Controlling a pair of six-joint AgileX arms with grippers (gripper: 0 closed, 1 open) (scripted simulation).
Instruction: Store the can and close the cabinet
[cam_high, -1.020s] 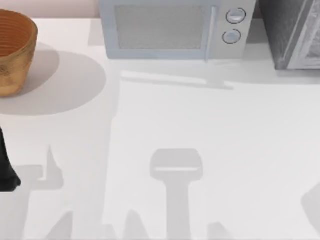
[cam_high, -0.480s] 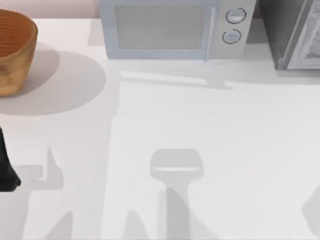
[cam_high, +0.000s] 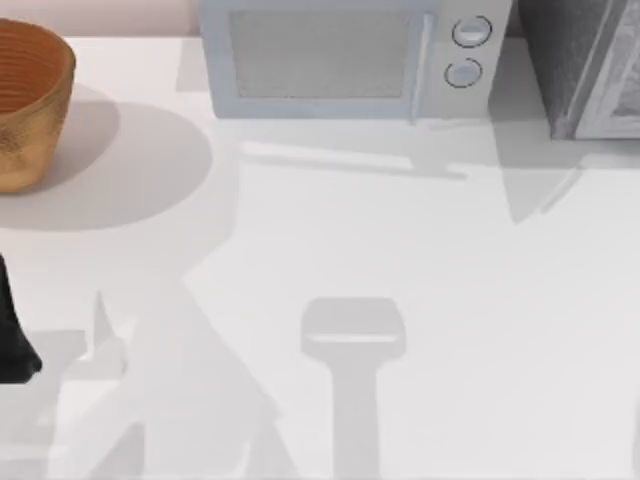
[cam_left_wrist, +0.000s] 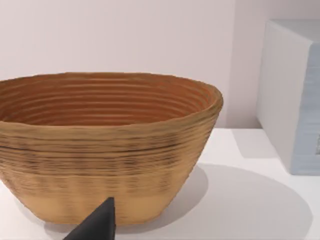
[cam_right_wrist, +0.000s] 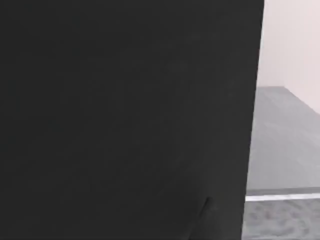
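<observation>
The shadows on the tabletop (cam_high: 420, 240) have swung, with a new wedge below the cabinet (cam_high: 580, 70) at the far right corner; my guess is the right arm is moving there. The left claw (cam_left_wrist: 97, 225) sits just before the basket (cam_left_wrist: 105, 145) (open or closed, I cannot tell). The can is hidden; the right wrist view is mostly dark.

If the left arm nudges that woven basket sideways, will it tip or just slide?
The basket would probably slide. Its walls flare from a narrower base to a wide rim, and it sits low, so tipping seems unlikely. It looks empty and likely light, so a gentle push may send it skidding across the smooth white table.
</observation>
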